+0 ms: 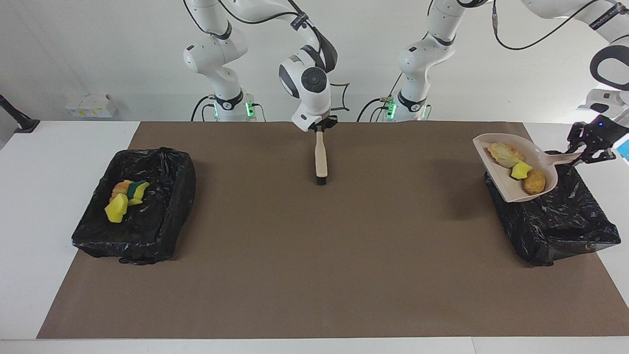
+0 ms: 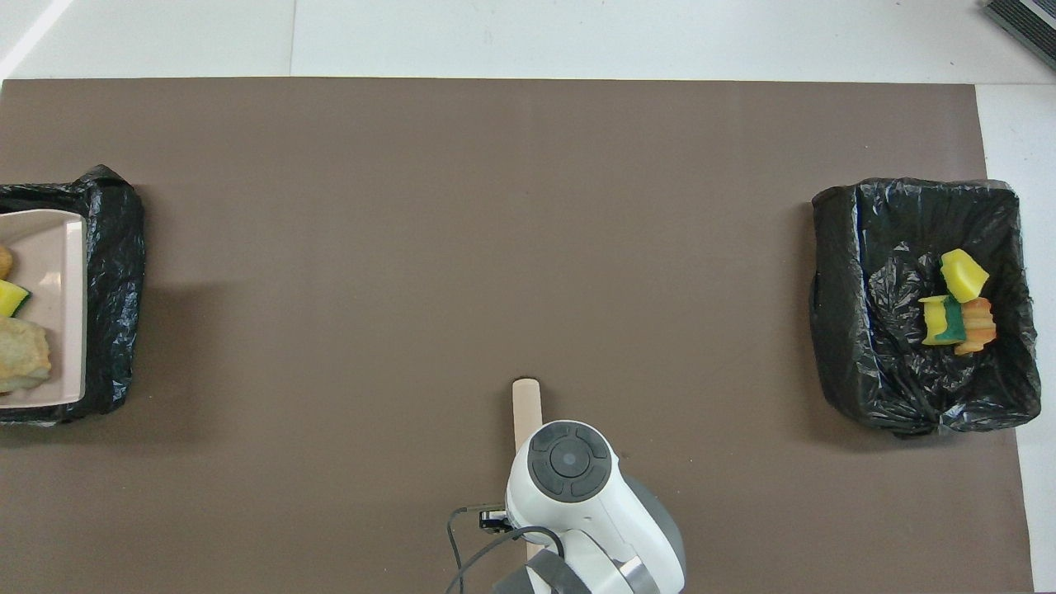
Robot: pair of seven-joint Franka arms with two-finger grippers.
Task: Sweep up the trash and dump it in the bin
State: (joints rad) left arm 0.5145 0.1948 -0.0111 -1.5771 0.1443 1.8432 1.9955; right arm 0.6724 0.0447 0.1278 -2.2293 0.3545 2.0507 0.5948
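My left gripper (image 1: 587, 147) is shut on the handle of the beige dustpan (image 1: 511, 189), held in the air over the black-lined bin (image 1: 565, 226) at the left arm's end. In the pan lie trash pieces: a bread piece (image 1: 501, 152), a yellow sponge (image 1: 521, 170) and a brown piece (image 1: 534, 183). From overhead, only the pan's mouth (image 2: 62, 305) shows, with the sponge (image 2: 8, 299) and bread (image 2: 21, 356). My right gripper (image 1: 319, 127) is at the handle end of the brush (image 1: 321, 160), whose bristles rest on the mat.
A second black-lined bin (image 1: 182, 187) at the right arm's end holds sponge and bread pieces (image 1: 123, 196), also seen in the overhead view (image 2: 957, 309). The brown mat (image 1: 314, 255) covers the table between the bins. The right arm's wrist (image 2: 569, 470) hides its gripper from overhead.
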